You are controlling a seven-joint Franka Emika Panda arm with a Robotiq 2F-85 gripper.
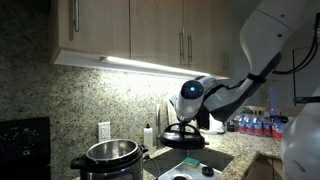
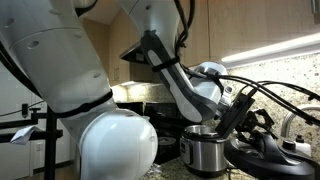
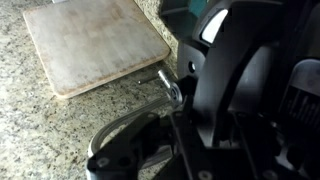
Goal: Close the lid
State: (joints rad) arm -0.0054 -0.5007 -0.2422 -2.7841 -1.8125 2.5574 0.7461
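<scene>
Right under the wrist camera, the claw [image 1: 185,121] holds the black lid [image 3: 125,150] up by its handle. The lid is off the cooker [image 1: 111,156], which stands open to one side, towards the worktop's [image 3: 60,130] front edge.

I see speckled granite counter [image 3: 40,130]. Pale cutting board [image 3: 95,45] stands upright on it, against the backsplash. In an exterior view, steel cooker [image 1: 110,157] stands on it, small bottle [image 1: 148,133] by the backsplash, packed bottles [image 1: 255,125] further along.
</scene>
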